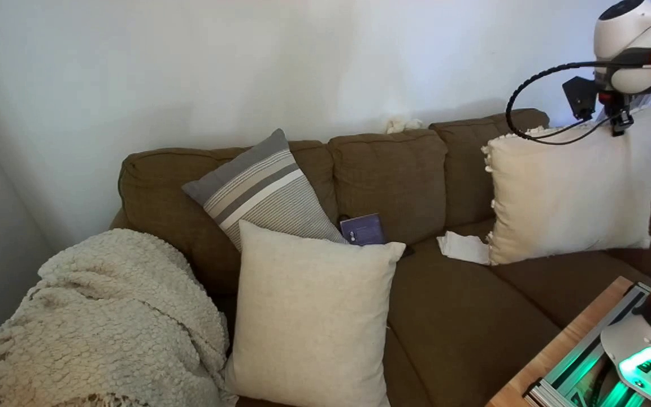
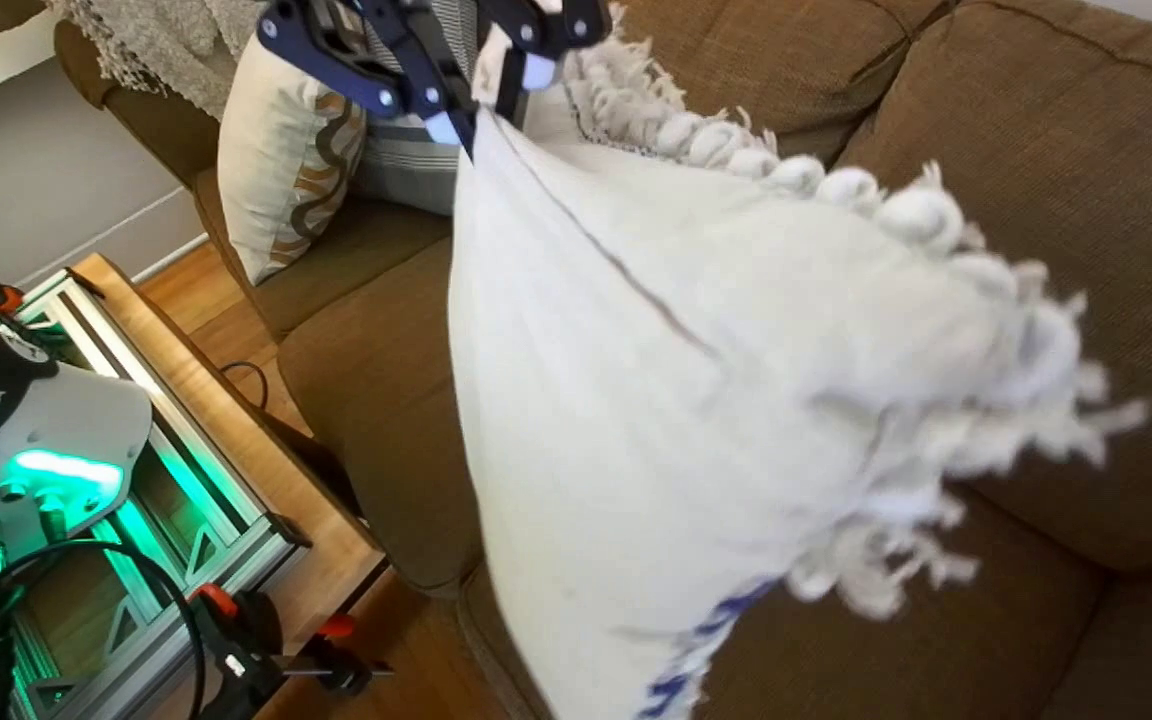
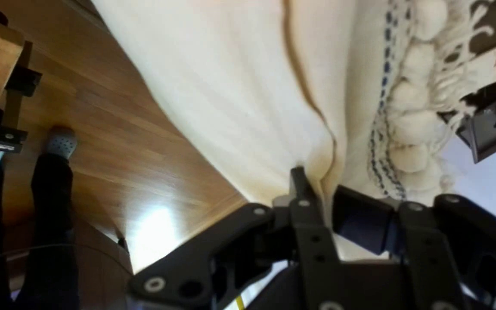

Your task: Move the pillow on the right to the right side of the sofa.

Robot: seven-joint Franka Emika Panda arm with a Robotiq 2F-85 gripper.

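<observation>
The cream pillow with a fringed edge (image 1: 574,192) hangs upright over the right part of the brown sofa (image 1: 461,316) in an exterior view. It fills the middle of an exterior view (image 2: 656,400), its fringe toward the back cushions of the sofa (image 2: 1066,170). My gripper (image 1: 619,127) is at the pillow's top edge. The gripper (image 2: 491,125) is shut on a pinched fold of fabric. In the wrist view the fold runs between the fingers of the gripper (image 3: 319,189), and the pillow (image 3: 239,94) hangs away from them. I cannot tell whether its lower edge touches the seat.
A larger plain cream pillow (image 1: 314,322) and a grey striped pillow (image 1: 269,186) lean at the sofa's left, beside a fleecy blanket (image 1: 122,316). A purple book (image 1: 364,229) and white cloth (image 1: 464,247) lie on the seat. The wooden base table (image 2: 266,450) stands before the sofa.
</observation>
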